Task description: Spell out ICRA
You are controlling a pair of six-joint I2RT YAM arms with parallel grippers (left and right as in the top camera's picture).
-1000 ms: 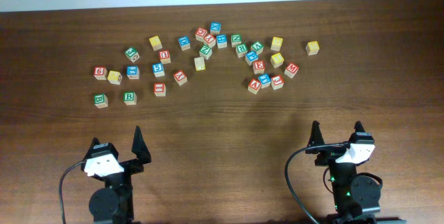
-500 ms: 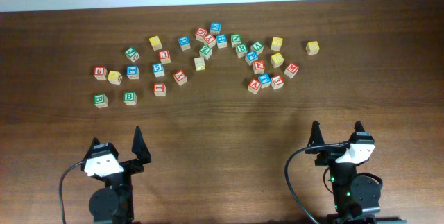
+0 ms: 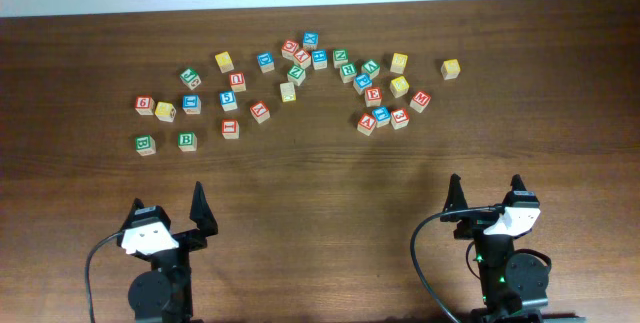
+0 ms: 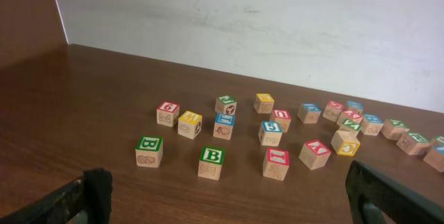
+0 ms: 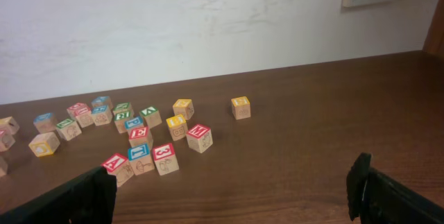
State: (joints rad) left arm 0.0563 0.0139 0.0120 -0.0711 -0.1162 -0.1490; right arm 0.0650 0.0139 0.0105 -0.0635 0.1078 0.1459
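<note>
Left fingers (image 3: 199,203) and right fingers (image 3: 454,191) apart, empty, nearest on the dark brown wooden counter (image 3: 320,193). Nothing spelled yet. Farther off, small wooden letter cubes (image 3: 265,61) scattered, red-topped I cube (image 3: 230,128) and red-topped A cube (image 3: 366,123) included; all four letters left.

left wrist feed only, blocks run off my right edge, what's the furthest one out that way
Observer: A lone yellow block, standing apart to the right of the whole scatter.
Operator: ok and the right arm, got anything in it
Observer: No. The right fingers are spread open with nothing between them.
Operator: any a block over on that side
Observer: Yes, a red A block. Of the blocks on the right side, it lies closest to the arms.
</note>
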